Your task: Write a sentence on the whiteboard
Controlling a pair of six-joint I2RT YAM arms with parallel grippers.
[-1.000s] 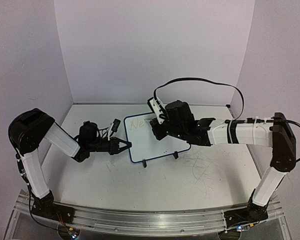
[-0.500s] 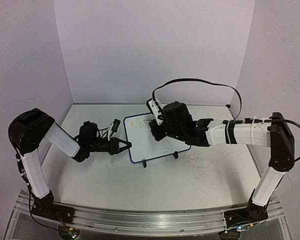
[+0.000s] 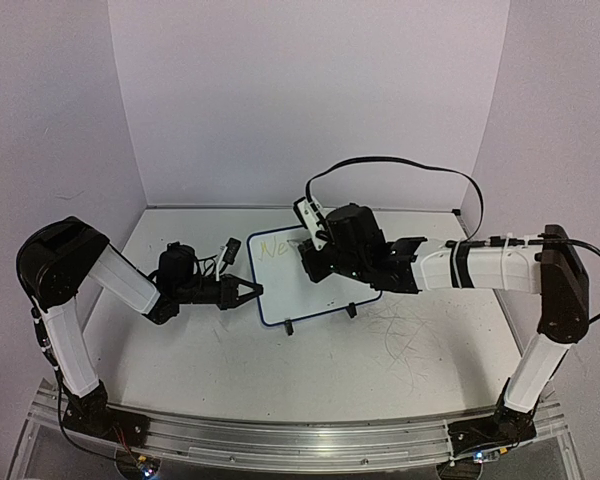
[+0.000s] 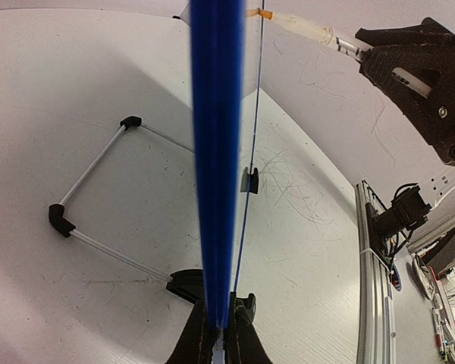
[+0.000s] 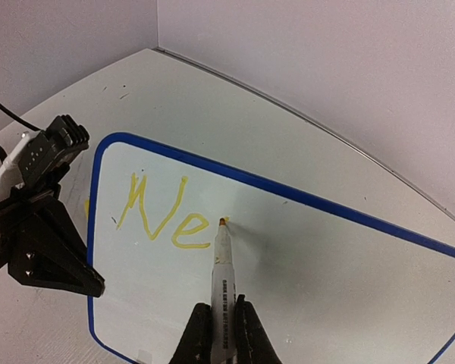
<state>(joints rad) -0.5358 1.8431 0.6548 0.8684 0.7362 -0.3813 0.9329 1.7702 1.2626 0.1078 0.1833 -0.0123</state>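
The whiteboard [image 3: 285, 290] stands tilted on the table, its blue frame [image 5: 303, 197] around a white face. My left gripper [image 3: 254, 292] is shut on the board's left frame edge [image 4: 216, 152], which runs straight up out of its jaws [image 4: 221, 327]. My right gripper [image 5: 222, 317] is shut on a white marker [image 5: 221, 265], with the orange tip touching the board just right of the yellow letters "Ne" [image 5: 155, 212]. Those letters are the only part of the sentence [image 3: 274, 248] that shows. From above, the right wrist [image 3: 350, 245] covers the board's upper right.
Two black feet [image 3: 290, 327] [image 3: 352, 310] and a wire stand [image 4: 91, 167] hold the board up. Grey scribble marks [image 3: 400, 340] cover the tabletop to the right. Walls close in behind and at both sides. A metal rail [image 3: 280, 440] runs along the near edge.
The right wrist has shifted a little to the left over the board with the marker. The left arm and the board have not moved.
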